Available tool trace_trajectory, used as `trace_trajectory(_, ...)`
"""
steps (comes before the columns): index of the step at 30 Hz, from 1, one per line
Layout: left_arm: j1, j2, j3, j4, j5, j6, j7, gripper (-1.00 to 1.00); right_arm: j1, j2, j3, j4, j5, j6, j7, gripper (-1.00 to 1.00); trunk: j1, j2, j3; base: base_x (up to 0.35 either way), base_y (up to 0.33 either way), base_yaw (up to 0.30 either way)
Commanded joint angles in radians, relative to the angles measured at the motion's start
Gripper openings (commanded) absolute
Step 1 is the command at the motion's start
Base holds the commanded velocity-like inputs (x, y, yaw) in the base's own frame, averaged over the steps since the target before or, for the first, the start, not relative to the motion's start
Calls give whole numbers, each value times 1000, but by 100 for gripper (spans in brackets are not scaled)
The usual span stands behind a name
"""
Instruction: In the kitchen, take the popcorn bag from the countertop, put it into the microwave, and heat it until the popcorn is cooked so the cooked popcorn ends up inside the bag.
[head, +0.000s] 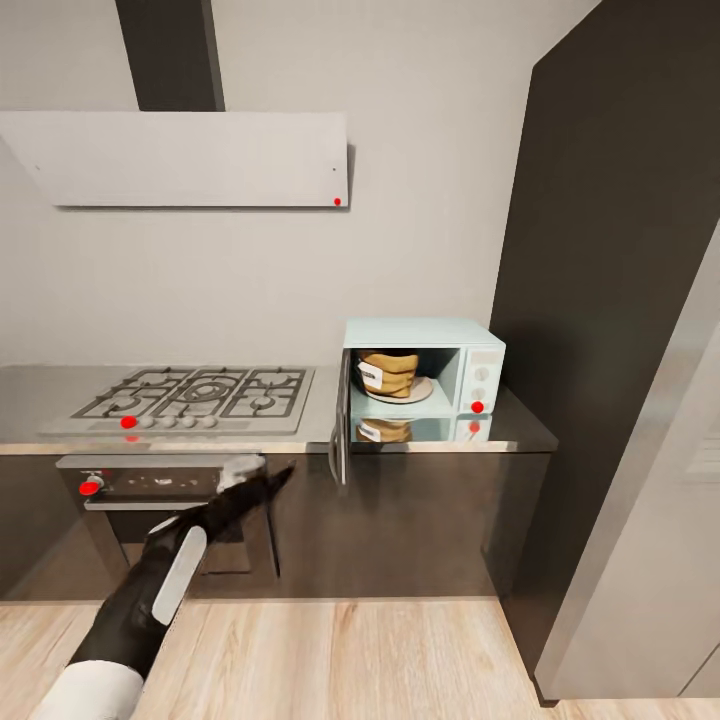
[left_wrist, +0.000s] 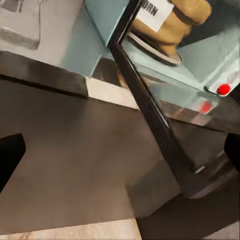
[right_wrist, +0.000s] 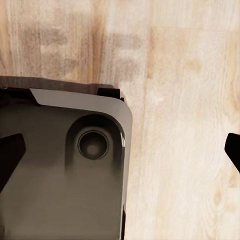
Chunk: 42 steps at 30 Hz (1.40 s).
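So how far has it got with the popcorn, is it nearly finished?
Partway. Done: the popcorn bag already sits on the plate inside the microwave. In hand: the microwave door hangs open, and the left gripper is stretched toward it, below counter height, empty. Left: shutting the door and starting the heating. Nothing shows whether the popcorn is cooked.

Popcorn bag (head: 388, 372): crumpled matt tan paper, white label; microwave (head: 425, 335): smooth pale mint shell, glossy dark glass door (left_wrist: 150, 107); countertop (head: 420, 432): brushed grey metal, polished enough to mirror the microwave; cabinet fronts (head: 420, 520): dark, satin sheen; floor (head: 350, 660): light wood planks, visible grain; hob (head: 195, 395): steel with dark grates; left arm (head: 160, 590): matt black casing, pale panel.
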Motion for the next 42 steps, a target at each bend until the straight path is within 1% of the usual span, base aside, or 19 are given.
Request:
trace_trajectory(1, -4, -1, 2, -39, 13, 31, -20, 100, -1, 0, -1, 3, 6, -6, 2, 100, 0, -1, -1, 0, 0, 0)
trace_trajectory(2, -7, -3, 4, -98, 19, 70, -41, 100, -1, 2, 0, 3, 7, -6, 2, 100, 0, -1, -1, 0, 0, 0)
trace_trajectory(5, -9, -3, 2, -124, 20, 85, -48, 100, -1, 4, 0, 3, 8, -7, 2, 100, 0, -1, -1, 0, 0, 0)
trace_trajectory(8, -9, -3, 2, -128, 20, 85, -28, 100, -1, 5, -1, 3, 9, -7, 1, 100, 0, -1, -1, 0, 0, 0)
trace_trajectory(12, -9, -3, 2, -119, 23, 83, 21, 100, -1, 3, -1, 2, 11, -7, 2, 100, 0, -1, -1, 0, 0, 0)
trace_trajectory(15, -9, -2, 1, -118, 21, 85, 33, 100, -1, 2, -1, 2, 9, -7, 2, 100, 0, -1, -1, 0, 0, 0)
trace_trajectory(18, -9, -2, 0, -117, 16, 92, 35, 100, -1, 2, -1, 2, 9, -5, 2, 100, 0, -1, -1, 0, 0, 0)
trace_trajectory(22, -9, -4, -1, -110, 23, 93, 36, 100, -1, 1, 3, 2, 9, 1, 2, 100, 0, -1, -1, 0, 0, 0)
trace_trajectory(24, -9, -3, 0, -40, 22, 84, 37, 100, -1, 3, 5, 2, 11, 2, 3, 100, 0, -1, -1, 35, 0, 0)
trace_trajectory(25, -9, -4, -1, -30, 19, 82, 38, 100, -1, 4, 5, 2, 11, 2, 4, 100, 0, -1, -1, 188, 0, 0)
trace_trajectory(35, -9, -5, -5, -32, 15, 77, 40, 100, -1, 1, 6, 2, 11, 2, 4, 100, 0, -1, -1, 286, 0, 0)
trace_trajectory(42, -9, -5, -5, -35, 18, 76, 32, 100, -1, 1, 5, 2, 11, 2, 4, 100, 0, -1, -1, 128, 0, 0)
